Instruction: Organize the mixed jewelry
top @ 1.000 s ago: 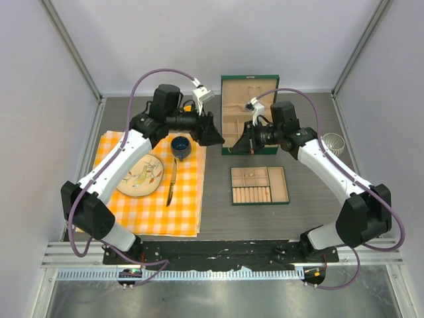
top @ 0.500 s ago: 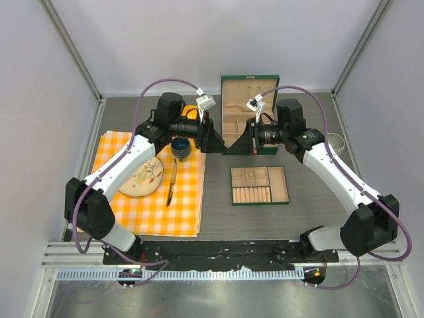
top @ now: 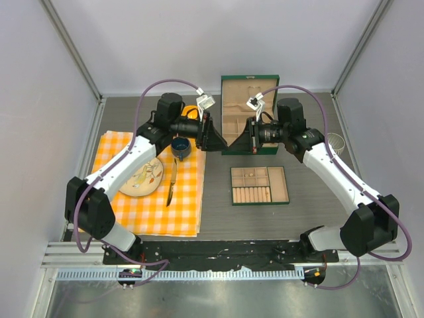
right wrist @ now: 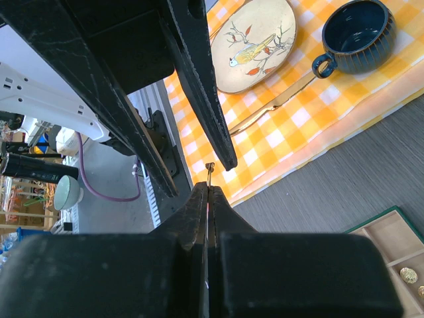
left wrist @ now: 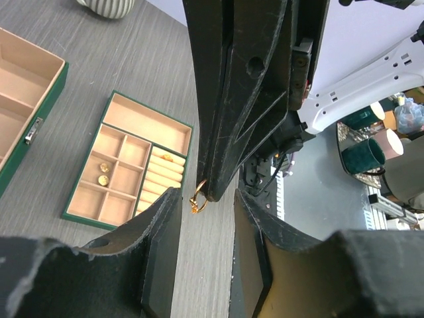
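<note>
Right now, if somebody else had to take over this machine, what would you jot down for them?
Right hand: shut on a small gold piece, held in the air near the open jewelry box.
Left hand: open, with a finger on either side of that piece, not gripping it.
Done: the green tray already holds two gold pieces in one compartment, and one gold piece on the ring rolls.
Left: probably finish the handover, then place the held piece in the tray. I cannot tell whether more jewelry lies in the box.

Orange-checked cloth [top: 159, 205], dark blue cup [top: 180, 146], green tray [top: 277, 179], gold jewelry piece [left wrist: 197, 199].
</note>
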Motion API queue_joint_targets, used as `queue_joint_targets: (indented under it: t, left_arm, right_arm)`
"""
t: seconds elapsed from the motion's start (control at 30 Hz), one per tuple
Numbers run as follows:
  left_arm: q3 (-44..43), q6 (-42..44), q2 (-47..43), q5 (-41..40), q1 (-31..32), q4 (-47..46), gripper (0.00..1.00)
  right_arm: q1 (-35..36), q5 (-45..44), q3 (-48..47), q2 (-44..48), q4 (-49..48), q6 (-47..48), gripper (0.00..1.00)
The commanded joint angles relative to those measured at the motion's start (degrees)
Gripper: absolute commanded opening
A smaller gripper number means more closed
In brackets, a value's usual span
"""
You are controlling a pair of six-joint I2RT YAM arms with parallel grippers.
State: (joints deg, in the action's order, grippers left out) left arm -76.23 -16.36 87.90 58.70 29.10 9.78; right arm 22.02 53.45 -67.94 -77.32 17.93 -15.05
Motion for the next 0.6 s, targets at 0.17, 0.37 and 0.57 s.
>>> queue_joint_targets:
  t: [0.17,0.37,0.57]
  left_arm:
    - [1.4,-2.1,-0.5,2.6,-1.2,-4.3,0.39]
    - [1.4,-2.5,-0.4,2.8,-1.2,-4.5,0.33]
    - [1.8,-4.0,-0.1,3.0,-1.2,-5.9,0.27]
  right_arm:
    - [0.3,1.0,-1.1,0.8,-2.6,-0.5,0.01]
    - [0.3,0.8,-1.0,0.8,-2.6,-0.3,0.01]
    - [0.3,0.7,-0.9,0.9,-2.8,-0.5,0.01]
